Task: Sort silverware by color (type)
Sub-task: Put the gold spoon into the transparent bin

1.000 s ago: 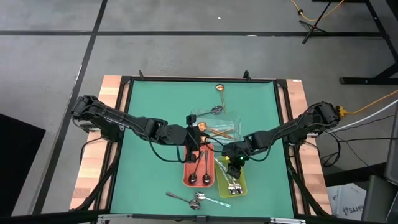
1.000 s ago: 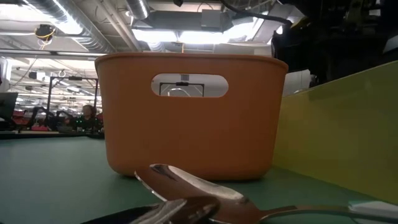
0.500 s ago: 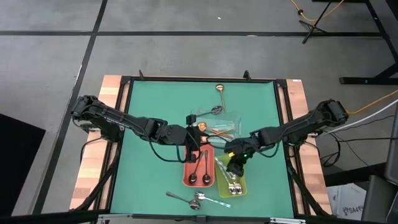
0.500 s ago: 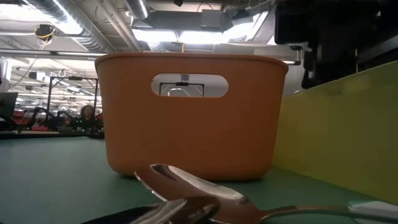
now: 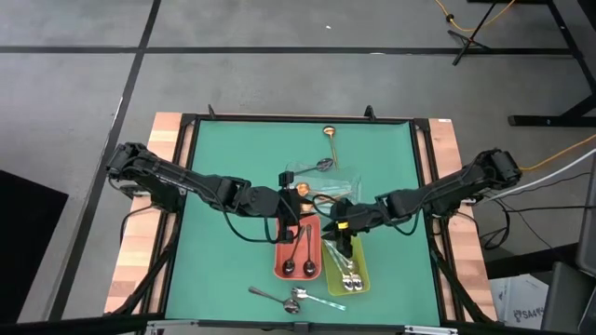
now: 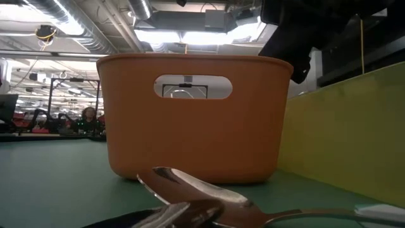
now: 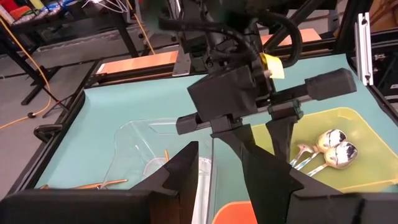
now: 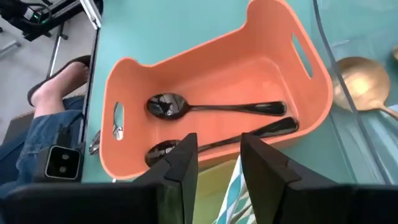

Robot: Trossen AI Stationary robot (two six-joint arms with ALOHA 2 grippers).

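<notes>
Hovering over red tray/yellow tray boundary: right tool, fingers apart, empty. Left tool likewise. Advise: descend squarely on one silver spoon.

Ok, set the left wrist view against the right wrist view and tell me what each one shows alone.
Only the left wrist view shows the bowls of the silver spoons lying in the yellow-green tray, and the right gripper hanging open above that tray's near end. Only the right wrist view shows the two black spoons inside the red tray, and a person's sandalled foot beyond the table edge. Both show the green table mat and part of the clear tray.
</notes>
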